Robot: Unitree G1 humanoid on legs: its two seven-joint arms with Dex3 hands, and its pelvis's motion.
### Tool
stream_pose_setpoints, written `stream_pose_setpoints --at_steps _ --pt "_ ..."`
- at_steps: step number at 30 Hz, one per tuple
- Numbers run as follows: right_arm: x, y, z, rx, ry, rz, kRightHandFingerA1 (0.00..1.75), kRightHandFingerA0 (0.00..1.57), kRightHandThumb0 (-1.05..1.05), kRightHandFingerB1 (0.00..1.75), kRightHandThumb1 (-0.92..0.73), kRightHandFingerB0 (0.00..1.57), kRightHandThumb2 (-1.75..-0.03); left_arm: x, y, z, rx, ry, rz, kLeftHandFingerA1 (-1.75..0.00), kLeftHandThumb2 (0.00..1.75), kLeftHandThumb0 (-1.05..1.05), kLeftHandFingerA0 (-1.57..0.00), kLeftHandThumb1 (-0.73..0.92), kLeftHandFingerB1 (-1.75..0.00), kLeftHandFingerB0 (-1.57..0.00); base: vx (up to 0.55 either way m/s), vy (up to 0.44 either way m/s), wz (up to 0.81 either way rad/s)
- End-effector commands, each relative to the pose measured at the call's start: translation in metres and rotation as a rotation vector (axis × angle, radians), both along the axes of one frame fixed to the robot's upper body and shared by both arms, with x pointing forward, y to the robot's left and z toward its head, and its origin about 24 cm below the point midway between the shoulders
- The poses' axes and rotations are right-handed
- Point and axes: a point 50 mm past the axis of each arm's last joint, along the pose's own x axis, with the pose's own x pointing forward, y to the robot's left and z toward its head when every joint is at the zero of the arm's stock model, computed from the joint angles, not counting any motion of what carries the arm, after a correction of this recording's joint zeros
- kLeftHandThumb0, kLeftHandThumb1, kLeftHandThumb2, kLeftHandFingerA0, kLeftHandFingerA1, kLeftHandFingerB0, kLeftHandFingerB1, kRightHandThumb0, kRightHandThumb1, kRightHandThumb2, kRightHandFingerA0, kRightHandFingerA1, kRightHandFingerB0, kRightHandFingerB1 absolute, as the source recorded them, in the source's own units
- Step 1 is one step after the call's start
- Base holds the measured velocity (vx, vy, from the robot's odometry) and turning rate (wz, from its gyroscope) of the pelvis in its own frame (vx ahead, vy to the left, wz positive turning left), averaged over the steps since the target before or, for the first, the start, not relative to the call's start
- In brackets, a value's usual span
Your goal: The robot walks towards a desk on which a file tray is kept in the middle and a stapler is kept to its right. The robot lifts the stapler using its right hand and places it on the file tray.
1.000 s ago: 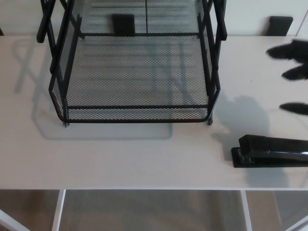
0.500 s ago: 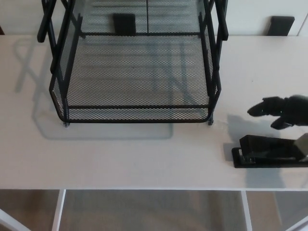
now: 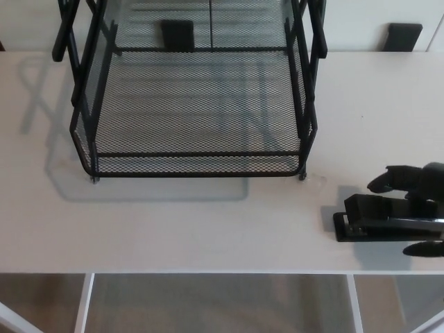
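Stapler (image 3: 378,218) now between spread fingers (image 3: 386,182) of right hand (image 3: 423,184)

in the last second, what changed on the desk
The right hand moved nearer the robot and now sits over the back end of the stapler; a grip cannot be confirmed. The stapler, file tray and desk stayed put.

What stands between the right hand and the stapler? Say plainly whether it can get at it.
Probably yes. The right hand is right at the stapler, over its right part, with nothing between them. The file tray stands apart to the left on the desk and is not in the way.
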Motion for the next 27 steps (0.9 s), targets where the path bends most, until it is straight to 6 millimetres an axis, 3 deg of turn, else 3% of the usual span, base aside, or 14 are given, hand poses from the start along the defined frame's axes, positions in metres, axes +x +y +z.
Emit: stream_pose_setpoints --at_steps 1,5,7,11,12,14,15,16,18,19,21,22,26,27 --pt "-0.005 -0.002 -0.008 -0.130 -0.110 0.045 0.53 0.21 -0.62 0.41 -0.44 0.12 -0.78 0.000 0.004 0.003 0.012 0.022 0.015 -0.34 0.64 -0.51 -0.32 0.79 -0.30 -0.26 0.00 0.000 0.00" --pt "-0.008 -0.002 -0.021 -0.182 -0.165 0.061 0.55 0.25 -0.55 0.42 -0.45 0.13 -0.79 0.000 0.003 0.002 0.016 0.022 0.007 -0.34 0.64 -0.50 -0.33 0.79 -0.30 -0.25 0.00 0.000 0.00" --pt "-0.009 -0.001 -0.032 -0.205 -0.191 0.048 0.50 0.33 -0.49 0.31 -0.60 0.22 -0.58 0.002 0.001 0.001 0.000 0.015 0.002 -0.50 1.06 -0.26 -0.11 0.57 -0.48 -0.10 0.00 0.000 0.00" --pt "-0.009 -0.001 -0.043 -0.238 -0.243 0.030 0.56 0.39 -0.47 0.30 -0.60 0.27 -0.59 0.003 0.000 0.001 0.020 0.038 -0.025 -0.50 1.06 -0.27 -0.11 0.56 -0.48 -0.10 0.00 0.000 0.00" --pt "-0.009 -0.002 -0.049 -0.268 -0.280 0.037 0.71 0.48 -0.46 0.31 -0.60 0.28 -0.58 0.002 0.000 0.000 0.025 0.041 -0.016 -0.34 0.64 -0.50 -0.32 0.79 -0.31 -0.28 0.00 0.000 0.00" --pt "-0.009 -0.003 -0.055 -0.269 -0.336 0.023 0.76 0.67 -0.40 0.34 -0.61 0.34 -0.58 0.002 -0.001 -0.002 0.014 0.039 -0.001 -0.49 1.05 -0.26 -0.11 0.55 -0.48 -0.10 0.00 0.000 0.00" --pt "-0.009 -0.003 -0.058 -0.286 -0.385 0.012 1.41 0.82 -0.38 0.36 -0.66 0.43 -0.59 0.002 -0.002 -0.002 0.015 0.043 -0.007 -0.49 1.06 -0.26 -0.11 0.56 -0.48 -0.10 0.00 0.000 0.00" --pt "-0.010 -0.002 -0.063 -0.320 -0.462 0.004 1.49 0.93 -0.33 0.39 -0.67 0.50 -0.60 0.002 -0.002 -0.002 0.021 0.051 -0.021 -0.49 1.06 -0.26 -0.12 0.56 -0.48 -0.10 0.00 0.000 0.00" --pt "-0.010 -0.001 -0.065 -0.323 -0.498 -0.001 1.49 0.93 -0.33 0.39 -0.67 0.50 -0.60 0.002 -0.002 -0.002 0.021 0.050 -0.022 -0.49 1.06 -0.26 -0.12 0.56 -0.48 -0.10 0.00 0.000 0.00" --pt "-0.010 -0.001 -0.067 -0.331 -0.541 -0.013 1.52 0.98 -0.31 0.41 -0.68 0.57 -0.60 0.001 -0.002 -0.002 0.036 0.059 -0.037 -0.33 0.64 -0.51 -0.29 0.79 -0.32 -0.30 0.00 0.000 0.00" --pt "-0.012 -0.002 -0.070 -0.289 -0.594 -0.007 1.66 0.96 -0.21 0.51 -0.69 0.65 -0.64 0.002 -0.002 -0.002 0.018 0.045 -0.024 -0.49 1.06 -0.26 -0.12 0.56 -0.48 -0.10 0.00 0.000 0.00" --pt "-0.012 -0.002 -0.070 -0.289 -0.604 -0.018 1.69 0.97 -0.23 0.52 -0.72 0.69 -0.67 0.003 -0.002 -0.002 0.032 0.056 -0.038 -0.34 0.64 -0.50 -0.32 0.80 -0.31 -0.28 0.00 0.000 0.00" --pt "-0.014 -0.001 -0.071 -0.282 -0.647 -0.001 1.58 0.96 -0.32 0.69 -0.67 0.91 -0.68 0.005 -0.003 -0.002 0.012 0.038 -0.027 -0.49 1.06 -0.25 -0.11 0.58 -0.48 -0.10 0.00 0.000 0.00" --pt "-0.014 -0.001 -0.071 -0.287 -0.662 0.007 1.61 0.96 -0.33 0.72 -0.63 0.93 -0.59 0.005 -0.003 -0.002 0.016 0.040 -0.030 -0.33 0.65 -0.48 -0.27 0.80 -0.32 -0.29 0.00 0.000 0.00"
